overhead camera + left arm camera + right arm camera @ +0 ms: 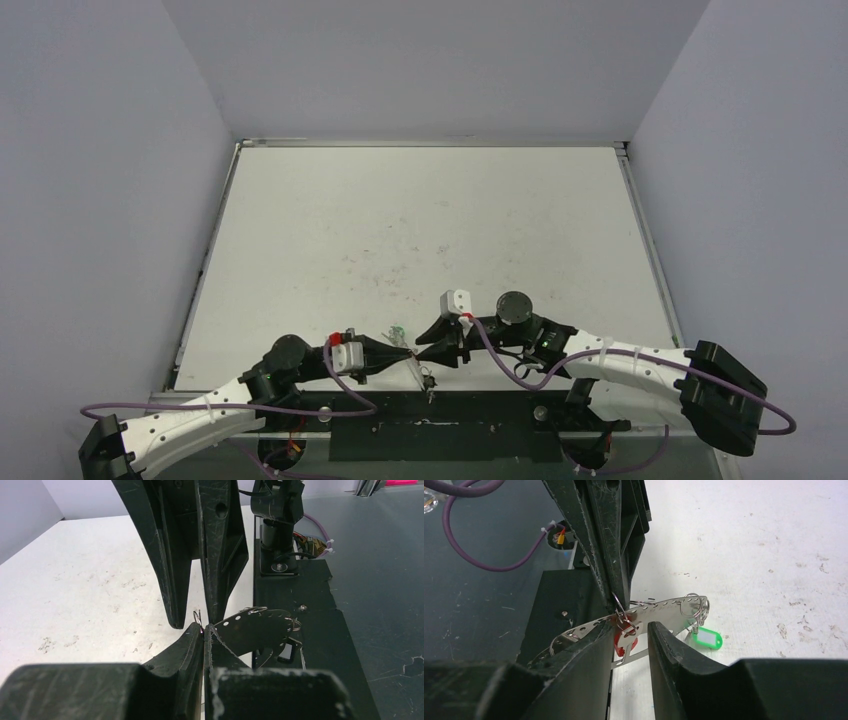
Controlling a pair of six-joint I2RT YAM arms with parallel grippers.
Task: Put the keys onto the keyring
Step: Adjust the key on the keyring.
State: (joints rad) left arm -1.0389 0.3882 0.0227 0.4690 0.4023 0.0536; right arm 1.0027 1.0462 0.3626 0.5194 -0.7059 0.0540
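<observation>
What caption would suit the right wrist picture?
Left gripper pinches the perforated keyring while the right gripper, jaws open, straddles the red-tagged key; green tag sits nearby.

Keyring [659, 611] btwn L gripper [205, 628] & R gripper [633, 630], near table [430, 220] edge (one key [624, 641] btwn R's fingers [674, 655])

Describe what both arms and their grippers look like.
The left arm and right arm have white shells with black joints. A purple cable loops along each. Each wrist carries a small white block with a red tab beside it. The left gripper and right gripper are black, with tapered, scuffed plastic fingers.
</observation>
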